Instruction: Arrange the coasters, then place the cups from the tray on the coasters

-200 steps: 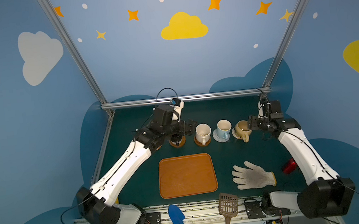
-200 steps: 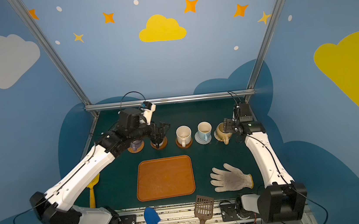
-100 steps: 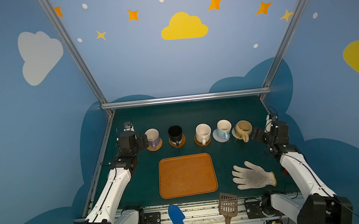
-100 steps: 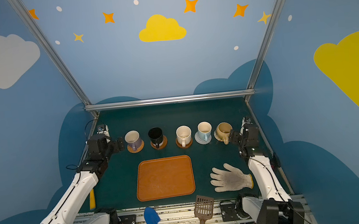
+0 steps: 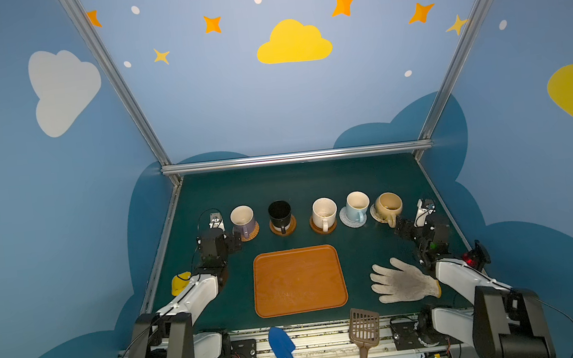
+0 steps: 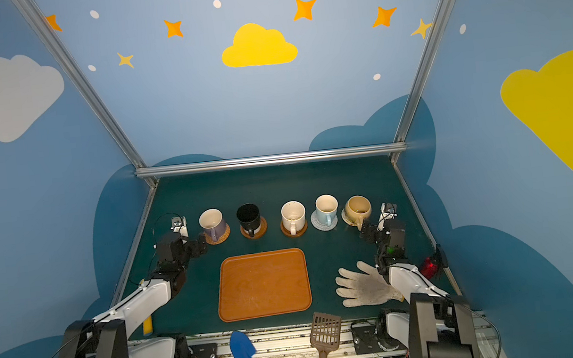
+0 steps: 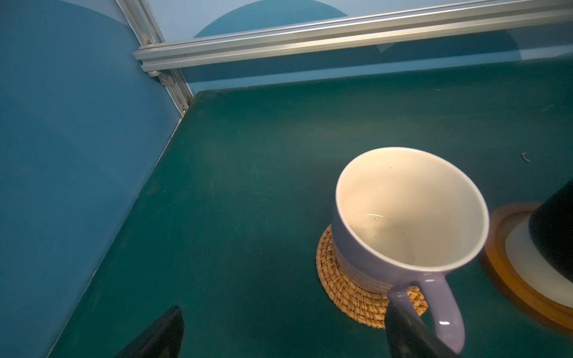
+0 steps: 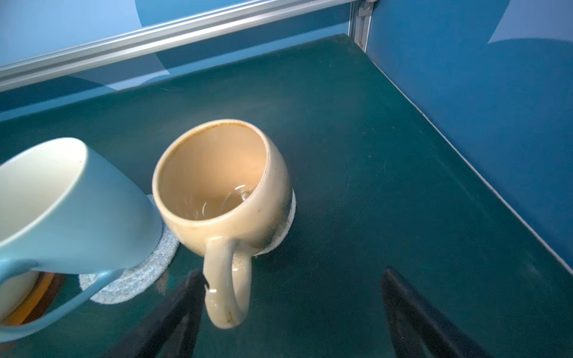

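Left gripper (image 7: 283, 310) spread wide, gripping nothing, one finger just beside the handle of the lilac mug (image 7: 409, 217), which stands on its rattan coaster (image 7: 350, 294). Right gripper (image 8: 293, 274) gapes too, nothing held, a finger beside the tan mug (image 8: 223, 186) handle. Black mug (image 5: 279, 214), cream mug (image 5: 324, 213) and pale blue mug (image 5: 357, 206) sit on coasters between them; the wooden tray (image 5: 298, 280) lies in front.

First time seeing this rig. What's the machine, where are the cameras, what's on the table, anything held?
Two robot arms work at a green table, each ending in a two-finger gripper. Two pictures look down from overhead; two come from cameras on the wrists. A lilac mug, black mug, white mug, blue mug and tan mug each stand on a coaster behind a bare tray. A glove lies beside it. The left gripper and right gripper are both open, holding nothing.
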Robot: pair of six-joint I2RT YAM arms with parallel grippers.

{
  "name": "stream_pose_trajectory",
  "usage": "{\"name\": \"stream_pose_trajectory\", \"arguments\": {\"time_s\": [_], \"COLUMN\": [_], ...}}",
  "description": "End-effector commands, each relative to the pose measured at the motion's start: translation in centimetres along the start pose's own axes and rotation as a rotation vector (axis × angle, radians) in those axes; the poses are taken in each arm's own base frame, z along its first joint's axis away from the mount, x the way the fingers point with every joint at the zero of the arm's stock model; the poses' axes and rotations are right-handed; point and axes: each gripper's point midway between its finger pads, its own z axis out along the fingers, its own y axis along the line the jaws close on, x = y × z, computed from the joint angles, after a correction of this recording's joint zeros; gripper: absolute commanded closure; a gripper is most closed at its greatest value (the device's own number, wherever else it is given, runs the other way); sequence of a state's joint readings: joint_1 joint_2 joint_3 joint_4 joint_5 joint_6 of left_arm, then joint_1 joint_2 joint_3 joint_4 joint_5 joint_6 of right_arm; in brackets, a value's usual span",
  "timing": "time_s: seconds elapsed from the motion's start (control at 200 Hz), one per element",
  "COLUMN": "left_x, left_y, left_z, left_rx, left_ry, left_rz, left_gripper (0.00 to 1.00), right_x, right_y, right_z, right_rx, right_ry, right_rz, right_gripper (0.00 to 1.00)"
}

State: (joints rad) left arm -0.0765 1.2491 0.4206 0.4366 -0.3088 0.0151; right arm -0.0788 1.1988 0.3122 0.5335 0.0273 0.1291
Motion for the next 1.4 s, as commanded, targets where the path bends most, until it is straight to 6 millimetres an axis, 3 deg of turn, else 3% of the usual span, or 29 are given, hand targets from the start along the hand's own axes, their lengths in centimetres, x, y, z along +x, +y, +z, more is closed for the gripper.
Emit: {"name": "stream_pose_trajectory", "arguments": {"time_s": [0.0,0.12,0.476,0.826,1.397], "left_x": [-1.5,-1.0,1.2,1.2,1.2], "left_y": [-0.4,-1.4,-3.5,-2.9,-2.5], "left_z": [0.3,0.8,2.4,3.6,4.0], "left_rx": [0.024,0.079,0.177,0.195,0.209], "left_ry": [-0.100,-0.118,-0.140,-0.076,-0.047], "left_rz": [-0.006,-0.007,0.017,-0.030,-0.063], "left_gripper": [0.00,0.00,0.00,0.00,0.00], "right_x": [-2.1,-2.6,-1.4,-0.2,-0.2], "right_y": [0.9,1.2,2.8,4.3,4.5], "right_z": [0.3,0.4,2.6,4.5,4.6], "right_rx": [-0.039,-0.053,-0.118,-0.122,-0.107], "right_ry": [-0.136,-0.152,-0.119,-0.065,-0.055], "right_rz": [-0.019,-0.048,-0.075,-0.156,-0.173], "right_gripper": [0.13,0.13,0.13,0.09,0.09]}}
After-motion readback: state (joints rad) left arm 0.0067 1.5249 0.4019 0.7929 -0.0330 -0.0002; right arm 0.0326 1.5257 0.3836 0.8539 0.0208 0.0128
